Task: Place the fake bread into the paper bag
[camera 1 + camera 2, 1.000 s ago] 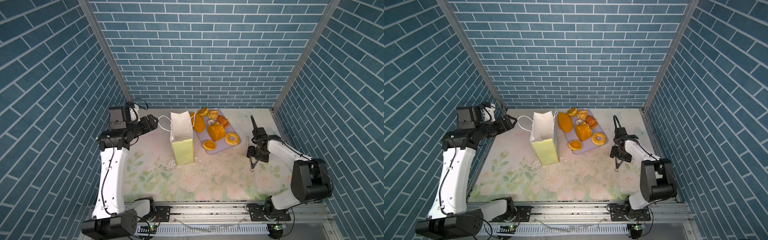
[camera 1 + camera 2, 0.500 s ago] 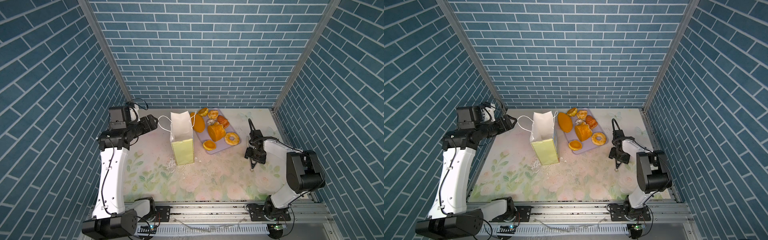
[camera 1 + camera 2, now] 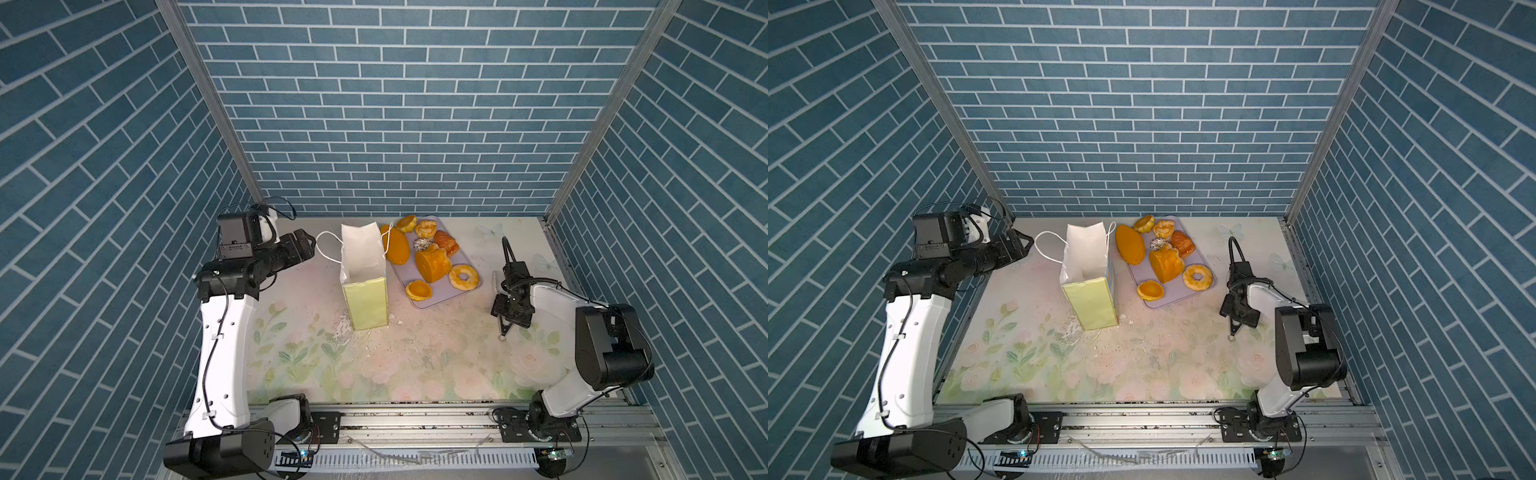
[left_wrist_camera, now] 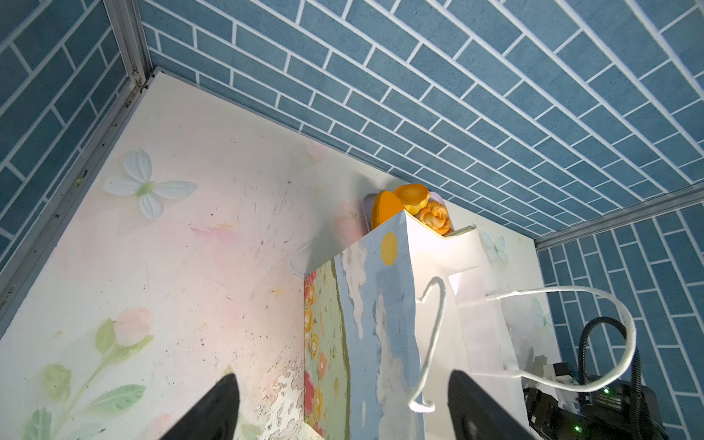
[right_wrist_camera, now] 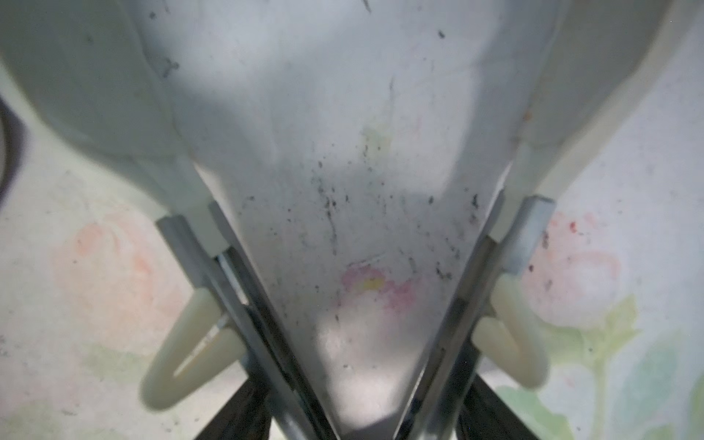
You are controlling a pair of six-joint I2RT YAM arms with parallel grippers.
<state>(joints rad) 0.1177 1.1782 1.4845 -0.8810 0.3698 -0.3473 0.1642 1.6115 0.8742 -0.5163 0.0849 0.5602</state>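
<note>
Bright, even overhead light; soft shadows; right wrist view blurred, out of focus.

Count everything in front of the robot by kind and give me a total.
Orange and golden-brown toy bread pieces: 8
White-lined paper gift bag: 1
Flat lavender rectangular tray: 1
Slim metal tongs: 1
Total: 11

White arm shells [image 3: 224,345], black joints [image 3: 611,353], black cables [image 3: 508,251].
</note>
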